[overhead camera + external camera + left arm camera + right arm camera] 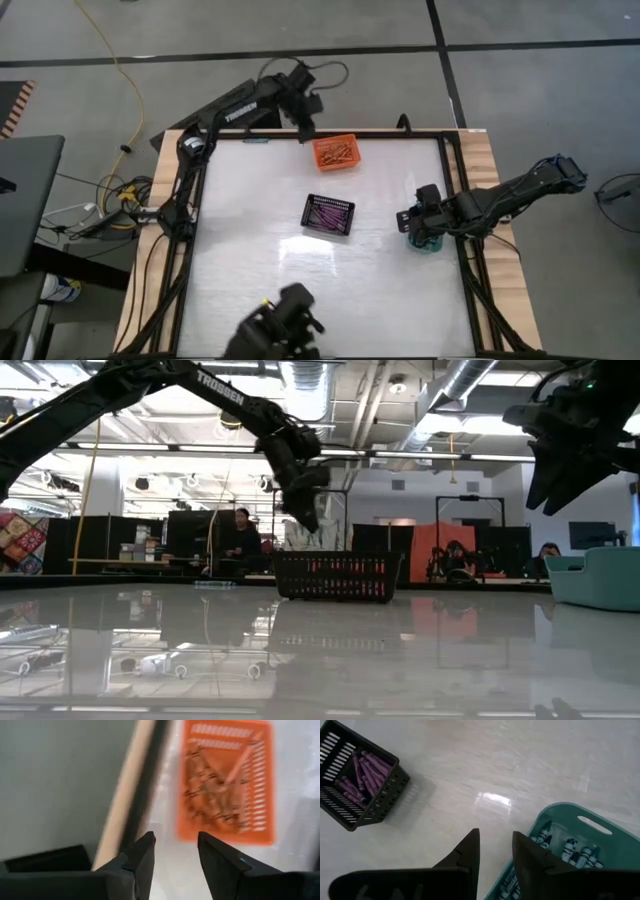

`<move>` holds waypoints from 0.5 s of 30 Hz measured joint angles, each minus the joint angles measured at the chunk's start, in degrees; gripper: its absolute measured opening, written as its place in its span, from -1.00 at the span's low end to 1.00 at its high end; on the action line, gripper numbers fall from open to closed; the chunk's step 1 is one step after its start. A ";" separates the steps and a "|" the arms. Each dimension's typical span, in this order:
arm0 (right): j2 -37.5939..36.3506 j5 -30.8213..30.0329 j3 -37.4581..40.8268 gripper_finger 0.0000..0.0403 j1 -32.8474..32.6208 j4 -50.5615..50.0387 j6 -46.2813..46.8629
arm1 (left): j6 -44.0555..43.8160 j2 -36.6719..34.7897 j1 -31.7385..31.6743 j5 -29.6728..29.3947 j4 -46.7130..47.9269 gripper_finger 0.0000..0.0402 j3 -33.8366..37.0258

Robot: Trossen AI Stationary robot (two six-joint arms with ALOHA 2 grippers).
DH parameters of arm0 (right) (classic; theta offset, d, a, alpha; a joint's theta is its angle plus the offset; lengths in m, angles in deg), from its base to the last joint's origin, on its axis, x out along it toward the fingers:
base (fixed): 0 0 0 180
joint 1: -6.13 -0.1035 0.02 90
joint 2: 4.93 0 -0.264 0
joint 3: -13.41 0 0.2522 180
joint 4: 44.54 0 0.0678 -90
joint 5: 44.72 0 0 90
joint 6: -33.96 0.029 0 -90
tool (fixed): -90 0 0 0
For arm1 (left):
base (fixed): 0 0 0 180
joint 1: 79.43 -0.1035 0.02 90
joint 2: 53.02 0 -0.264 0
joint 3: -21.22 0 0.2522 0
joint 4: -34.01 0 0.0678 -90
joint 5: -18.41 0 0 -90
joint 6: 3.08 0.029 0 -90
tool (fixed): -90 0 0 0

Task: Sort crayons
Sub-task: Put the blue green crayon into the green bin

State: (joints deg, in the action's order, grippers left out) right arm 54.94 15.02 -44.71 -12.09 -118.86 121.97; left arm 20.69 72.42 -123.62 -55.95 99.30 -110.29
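My left arm, marked "TROSSEN", reached to the worktop's (260, 260) far edge, left jaws (175, 851) apart and empty above the orange basket (335, 152) of orange crayons (215, 785). My right jaws (495, 845) hung parted, empty, over the teal basket (600, 827); purple crayons (362, 775) filled the black basket (329, 214). Three baskets.

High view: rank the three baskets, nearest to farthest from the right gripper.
From the right gripper:
1. Teal basket, directly under it at the table's right edge.
2. Black basket, mid-table, holding purple crayons.
3. Orange basket, at the far edge beside the left gripper.
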 joint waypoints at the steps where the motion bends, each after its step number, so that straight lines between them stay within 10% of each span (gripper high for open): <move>1: -0.02 -0.02 0.00 -0.46 -0.20 0.04 0.00 | 0.02 -0.14 -1.20 -0.04 0.61 -0.31 -0.02; 15: -0.02 -1.98 0.00 -0.46 -0.91 -0.14 -0.02 | 2.54 -1.22 -11.73 -2.93 10.37 -0.31 13.40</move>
State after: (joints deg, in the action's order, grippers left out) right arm 54.93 13.04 -44.71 -13.00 -119.00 121.95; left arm 23.22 71.19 -135.36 -58.88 109.67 -96.90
